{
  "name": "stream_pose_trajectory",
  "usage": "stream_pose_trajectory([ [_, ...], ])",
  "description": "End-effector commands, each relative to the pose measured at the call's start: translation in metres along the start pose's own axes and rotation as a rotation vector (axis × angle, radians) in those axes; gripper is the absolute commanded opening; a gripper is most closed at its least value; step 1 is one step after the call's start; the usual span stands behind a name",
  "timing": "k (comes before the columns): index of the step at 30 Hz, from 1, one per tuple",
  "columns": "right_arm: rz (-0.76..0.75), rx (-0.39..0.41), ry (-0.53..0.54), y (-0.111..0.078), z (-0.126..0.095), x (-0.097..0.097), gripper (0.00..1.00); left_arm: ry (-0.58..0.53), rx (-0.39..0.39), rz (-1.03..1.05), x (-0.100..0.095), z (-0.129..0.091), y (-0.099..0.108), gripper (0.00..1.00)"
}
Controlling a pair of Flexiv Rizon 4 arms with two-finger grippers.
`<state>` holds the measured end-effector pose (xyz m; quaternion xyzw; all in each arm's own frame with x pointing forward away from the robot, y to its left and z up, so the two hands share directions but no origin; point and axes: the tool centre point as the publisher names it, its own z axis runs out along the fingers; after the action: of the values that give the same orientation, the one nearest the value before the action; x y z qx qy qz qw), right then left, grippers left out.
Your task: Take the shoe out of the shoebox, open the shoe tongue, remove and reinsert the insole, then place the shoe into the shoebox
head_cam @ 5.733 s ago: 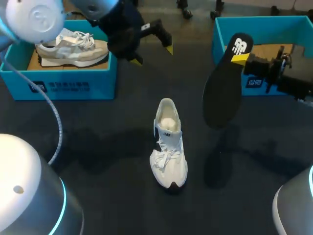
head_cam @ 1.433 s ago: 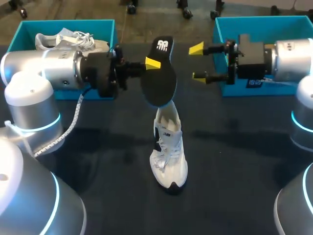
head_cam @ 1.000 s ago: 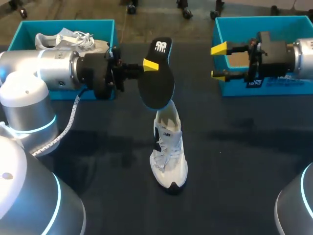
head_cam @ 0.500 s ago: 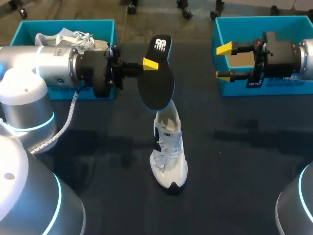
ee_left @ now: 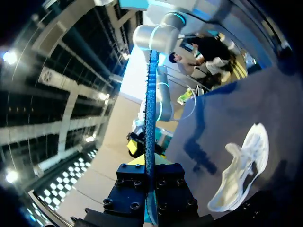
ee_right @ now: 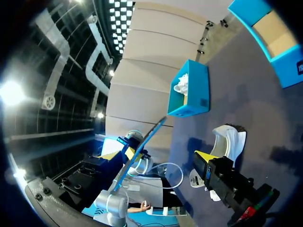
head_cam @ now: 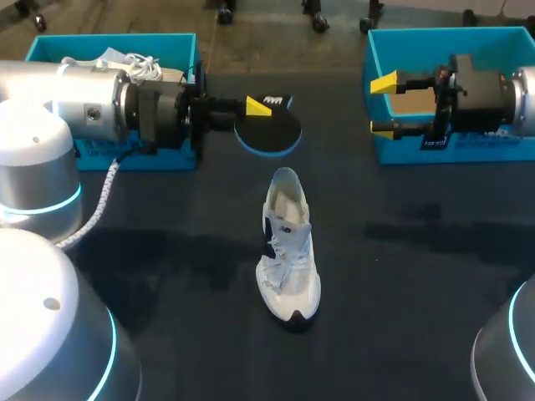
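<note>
A white shoe (head_cam: 288, 246) stands on the dark table, toe toward the front edge, its opening (head_cam: 287, 203) showing. My left gripper (head_cam: 259, 107) is shut on the black insole (head_cam: 269, 129), held at a tilt above the table behind the shoe's heel. In the left wrist view the insole (ee_left: 149, 99) runs edge-on straight out from the gripper (ee_left: 149, 163), with the shoe (ee_left: 241, 170) off to one side. My right gripper (head_cam: 383, 106) hangs open and empty in front of the right shoebox (head_cam: 451, 38). In its own wrist view, the right gripper (ee_right: 156, 158) faces the insole (ee_right: 142, 142) and shoe (ee_right: 229, 139).
A second blue shoebox (head_cam: 171, 138) at the back left holds another pale shoe (head_cam: 125, 63), partly behind my left arm. The right shoebox shows only its cardboard floor (head_cam: 410, 96).
The left gripper has turned the insole from standing face-on to tilted with its front end raised, and lifted it away from the shoe's heel. The right gripper has held its place, still open.
</note>
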<state>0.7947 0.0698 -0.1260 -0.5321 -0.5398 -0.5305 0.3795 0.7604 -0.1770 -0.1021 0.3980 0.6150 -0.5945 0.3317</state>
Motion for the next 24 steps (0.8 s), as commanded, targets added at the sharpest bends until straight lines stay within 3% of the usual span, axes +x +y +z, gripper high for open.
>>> stream_pose_trajectory([
  [1, 0.0, -0.002, -0.001, 0.0, 0.002, 0.0, 1.0, 0.109, -0.07, -0.802, 0.006, 0.001, -0.003, 0.0],
  [6, 0.0, -0.002, -0.001, 0.0, 0.002, 0.0, 1.0, 0.08, -0.065, -1.089, 0.012, 0.003, -0.004, 0.0],
  [9, 0.0, -0.002, -0.001, 0.0, 0.002, 0.0, 1.0, -0.023, -0.04, -1.413, 0.01, 0.006, -0.003, 0.0],
  [11, 0.0, -0.002, -0.001, 0.0, 0.002, 0.0, 1.0, -0.063, -0.029, -1.522, 0.01, 0.007, -0.001, 0.0],
  [16, 0.0, -0.002, -0.001, 0.0, 0.002, 0.0, 1.0, -0.111, 0.003, -1.648, 0.013, 0.011, -0.001, 0.0],
  [19, 0.0, -0.002, -0.001, 0.0, 0.002, 0.0, 1.0, -0.128, 0.069, -1.726, 0.013, 0.013, -0.003, 0.0],
  [24, 0.0, -0.002, -0.001, 0.0, 0.002, 0.0, 1.0, -0.101, 0.101, -1.631, 0.014, 0.016, -0.007, 0.0],
])
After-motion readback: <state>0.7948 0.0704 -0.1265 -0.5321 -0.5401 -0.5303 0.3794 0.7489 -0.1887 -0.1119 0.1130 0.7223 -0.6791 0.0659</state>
